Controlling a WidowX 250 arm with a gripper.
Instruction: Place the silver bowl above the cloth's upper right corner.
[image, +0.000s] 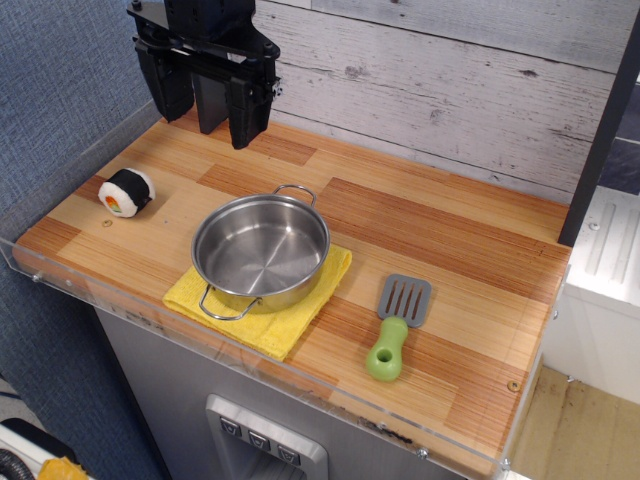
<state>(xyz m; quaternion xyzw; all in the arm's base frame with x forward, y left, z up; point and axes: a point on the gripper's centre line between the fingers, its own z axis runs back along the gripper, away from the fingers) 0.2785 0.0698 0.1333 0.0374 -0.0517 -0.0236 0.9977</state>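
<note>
The silver bowl (261, 250), a shiny steel pot with two wire loop handles, sits on top of the yellow cloth (262, 307) near the front middle of the wooden counter. The cloth shows mainly in front of and to the right of the bowl. My black gripper (207, 108) hangs at the back left, well above and behind the bowl, apart from it. Its fingers point down with a gap between them and hold nothing.
A sushi-roll toy (126, 191) lies at the left. A grey spatula with a green handle (397, 324) lies right of the cloth. A clear plastic rim (300, 375) edges the counter front. A plank wall (450, 80) stands behind, a blue wall (60, 80) at left.
</note>
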